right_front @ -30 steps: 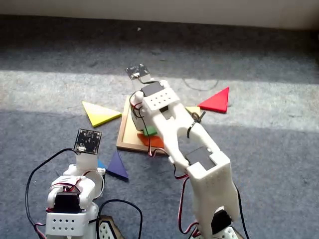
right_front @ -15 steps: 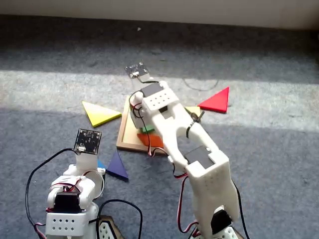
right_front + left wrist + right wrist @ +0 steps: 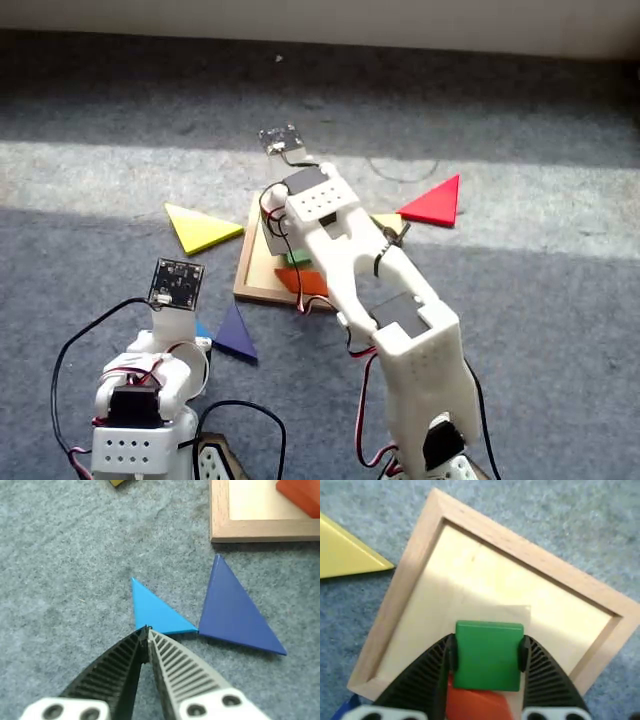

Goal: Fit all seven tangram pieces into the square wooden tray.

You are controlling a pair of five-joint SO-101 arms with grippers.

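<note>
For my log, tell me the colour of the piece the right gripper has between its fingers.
Green; the piece shows best in the right wrist view.

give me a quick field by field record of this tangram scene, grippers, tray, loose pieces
right gripper: opening around green square, over the tray's inside
left gripper: shut, tips at the light blue triangle
tray: holds orange piece; much of its floor bare
on carpet: light blue triangle corner to corner with dark blue triangle; yellow triangle and red triangle on opposite sides of the tray; second yellow piece between tray and red triangle
not yet placed: those five pieces, plus the green square
</note>
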